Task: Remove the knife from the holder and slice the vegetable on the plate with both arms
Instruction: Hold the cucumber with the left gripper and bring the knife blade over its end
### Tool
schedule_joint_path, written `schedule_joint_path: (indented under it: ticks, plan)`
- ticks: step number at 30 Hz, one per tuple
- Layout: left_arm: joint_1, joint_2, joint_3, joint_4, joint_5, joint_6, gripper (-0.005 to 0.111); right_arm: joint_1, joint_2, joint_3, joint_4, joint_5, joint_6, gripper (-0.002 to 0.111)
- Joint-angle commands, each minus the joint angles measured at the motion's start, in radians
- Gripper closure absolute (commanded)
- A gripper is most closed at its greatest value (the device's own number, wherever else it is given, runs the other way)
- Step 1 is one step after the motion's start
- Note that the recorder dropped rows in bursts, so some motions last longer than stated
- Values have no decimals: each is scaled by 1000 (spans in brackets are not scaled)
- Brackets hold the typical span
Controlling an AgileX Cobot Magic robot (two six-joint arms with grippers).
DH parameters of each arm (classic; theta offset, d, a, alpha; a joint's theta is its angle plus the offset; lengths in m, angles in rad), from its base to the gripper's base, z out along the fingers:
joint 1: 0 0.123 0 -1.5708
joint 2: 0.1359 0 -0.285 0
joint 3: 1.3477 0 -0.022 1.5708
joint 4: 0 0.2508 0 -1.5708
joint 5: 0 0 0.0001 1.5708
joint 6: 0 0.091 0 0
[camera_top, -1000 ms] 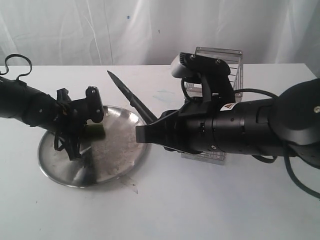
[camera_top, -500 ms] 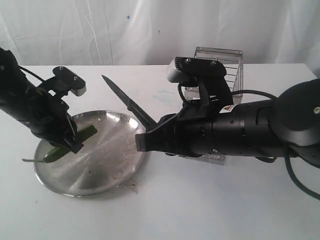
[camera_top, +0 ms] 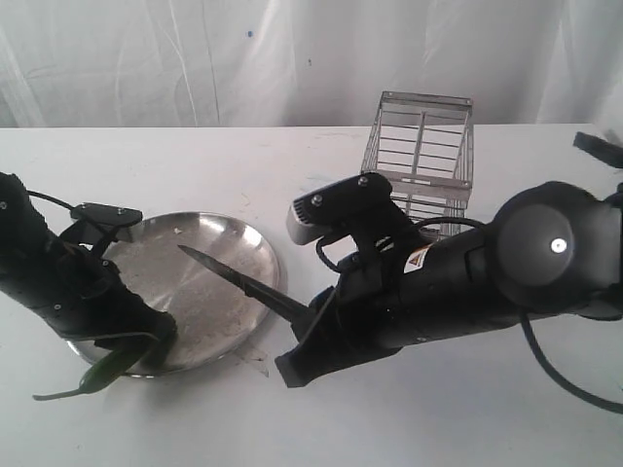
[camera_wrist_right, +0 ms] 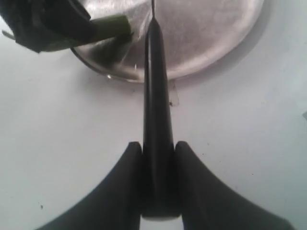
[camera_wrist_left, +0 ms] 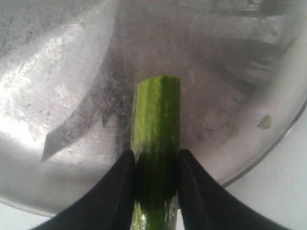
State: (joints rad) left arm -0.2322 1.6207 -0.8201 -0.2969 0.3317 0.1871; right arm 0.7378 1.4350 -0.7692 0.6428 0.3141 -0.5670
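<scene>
Lower left, left jaws grip the vegetable [camera_wrist_left: 156, 120] over the plate's [camera_top: 156, 258] rim; right jaws grip the knife [camera_wrist_right: 156, 96], centre; the blade should cross the free end squarely, clear of the jaws.

A slim dark knife [camera_top: 234, 279] slants tip-first over the scuffed steel plate [camera_top: 209, 238], a green vegetable [camera_wrist_left: 156, 120], one end cut flat, straddles the plate's rim, and the wire holder [camera_top: 421, 156] stands upright well apart.
</scene>
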Motion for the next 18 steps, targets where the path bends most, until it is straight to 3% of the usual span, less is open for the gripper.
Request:
schedule_joint_path:
  ticks: [1,10,18]
  plan:
    - [-1,7,-19,-42,-17,-14,73,-5,13,-35,-71,-2,18,108]
    - [-1,7,-19,-112,-123,-14,73,-5,40,-107,-102,26,28,108]
    - [-1,7,-17,-112,-77,-14,73,-5,75,-107,-138,69,30,108]
